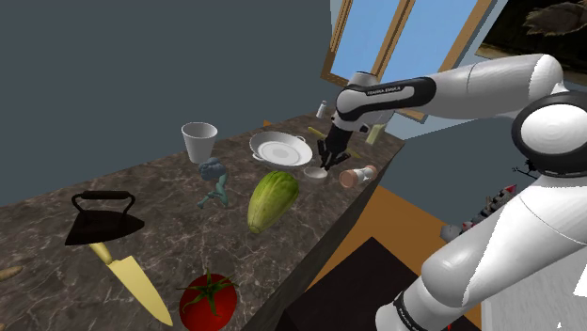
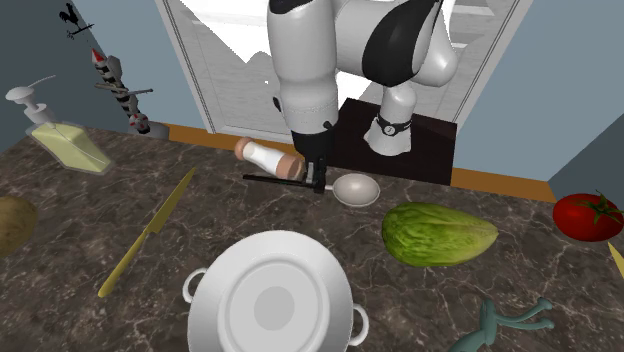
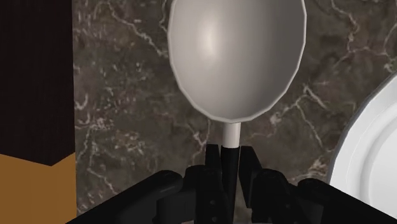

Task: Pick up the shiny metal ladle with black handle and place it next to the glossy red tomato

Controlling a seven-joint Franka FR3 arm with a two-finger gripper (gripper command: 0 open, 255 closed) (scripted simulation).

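Your fingers [image 3: 210,167] are narrow, clasping the thin black handle of the glossy grey round-bowled ladle [image 3: 236,57] just behind its bowl, at the edge of the dark marble bench [image 3: 127,95]. Expect it to be stiff, slick and bowl-heavy. The glossy red tomato [image 1: 208,301] lies well apart.

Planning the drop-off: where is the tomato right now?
The tomato sits low in the shoulder view, by the counter edge, just right of the yellow knife.
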